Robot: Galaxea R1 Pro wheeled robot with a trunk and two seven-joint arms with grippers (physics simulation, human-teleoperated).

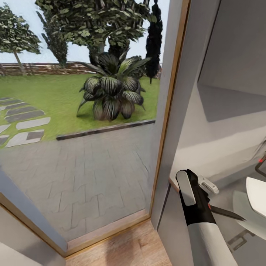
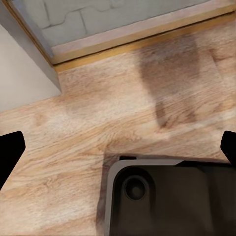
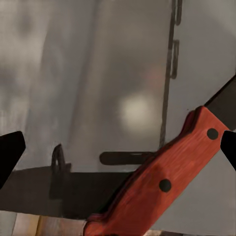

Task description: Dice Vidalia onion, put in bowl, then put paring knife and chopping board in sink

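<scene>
Knife [image 3: 162,182] beneath open right gripper [image 1: 207,207], blade poking out over grey countertop [image 1: 221,201] beside white bowl [image 1: 256,195]. Left gripper [image 2: 118,147] spread wide, holding nothing, hanging over wooden floor [image 2: 88,128]. Head turned toward glass door [image 1: 81,129] and garden. Judging by this: knife not in hand, either before dicing or bound for sink; cannot tell which.

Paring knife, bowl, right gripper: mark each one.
paring knife [image 3: 162,172], right wrist view, middle of the red handle
bowl [image 1: 257,195], head view, its white rim
right gripper [image 1: 203,192], head view, between the fingertips at the knife
</scene>
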